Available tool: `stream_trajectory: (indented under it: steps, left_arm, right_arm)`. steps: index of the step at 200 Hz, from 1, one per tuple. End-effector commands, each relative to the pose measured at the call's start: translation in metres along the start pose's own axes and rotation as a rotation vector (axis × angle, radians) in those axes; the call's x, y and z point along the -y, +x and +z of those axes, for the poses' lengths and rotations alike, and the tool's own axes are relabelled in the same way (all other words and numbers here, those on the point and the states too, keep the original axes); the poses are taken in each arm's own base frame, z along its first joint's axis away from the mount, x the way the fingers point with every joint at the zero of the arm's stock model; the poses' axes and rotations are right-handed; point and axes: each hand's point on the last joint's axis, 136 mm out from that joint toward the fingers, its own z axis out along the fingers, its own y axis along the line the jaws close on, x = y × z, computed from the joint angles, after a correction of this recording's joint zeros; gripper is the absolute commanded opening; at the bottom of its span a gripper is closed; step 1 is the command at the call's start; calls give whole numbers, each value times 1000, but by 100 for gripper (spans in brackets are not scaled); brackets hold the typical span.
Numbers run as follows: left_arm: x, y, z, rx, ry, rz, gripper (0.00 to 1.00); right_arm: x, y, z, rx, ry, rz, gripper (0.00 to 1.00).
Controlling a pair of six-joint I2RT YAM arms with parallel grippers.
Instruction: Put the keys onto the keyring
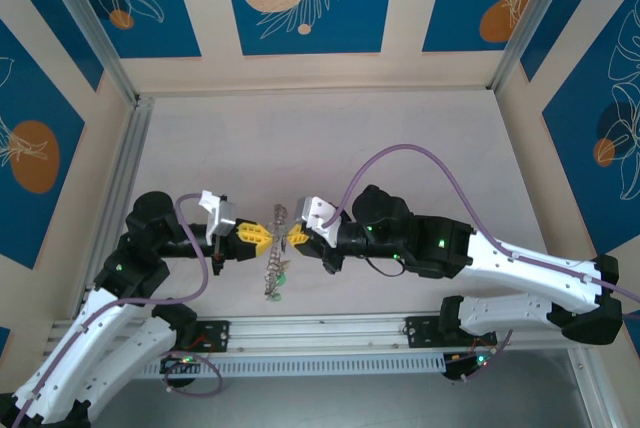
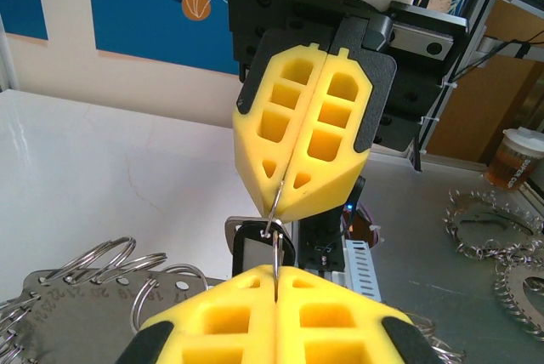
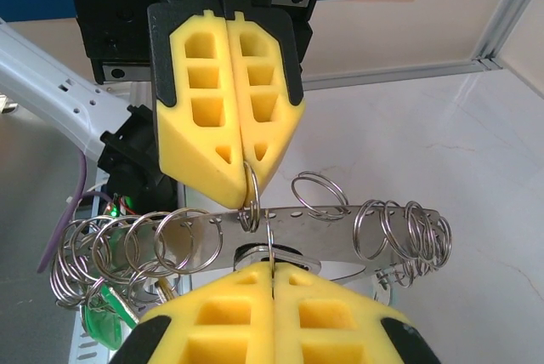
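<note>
My two grippers meet tip to tip over the middle of the table. The keys, a small silver key (image 3: 299,258) on a dark-framed tag (image 2: 252,250), hang between them. My right gripper (image 3: 272,269) (image 1: 296,236) is shut on the thin wire ring of the keys. The keyring here is a split ring (image 3: 250,204) threaded through a hole in a flat metal strip (image 3: 336,232) (image 1: 274,260) that carries several more rings. My left gripper (image 2: 276,275) (image 1: 258,236) is shut on that split ring. Green tags hang at the strip's near end.
An aluminium rail (image 1: 320,333) runs along the near table edge below the grippers. Loose ring chains (image 2: 489,219) lie on the metal surface beyond the rail, near a plastic cup (image 2: 515,156). Frame posts and patterned walls enclose the table on three sides.
</note>
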Motion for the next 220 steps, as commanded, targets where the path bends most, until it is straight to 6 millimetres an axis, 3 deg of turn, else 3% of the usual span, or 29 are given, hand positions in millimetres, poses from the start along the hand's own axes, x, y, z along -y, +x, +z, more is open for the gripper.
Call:
stream_trajectory:
  steps: [1,220]
  left_arm:
    - [7,-15,-2,41,11,64,0]
    - [8,-16,-3,43,15,65,0]
  right_arm:
    - [-2,-11,-11,44,-11,18,0]
    - [-5,-10,1,35,-70,56,0]
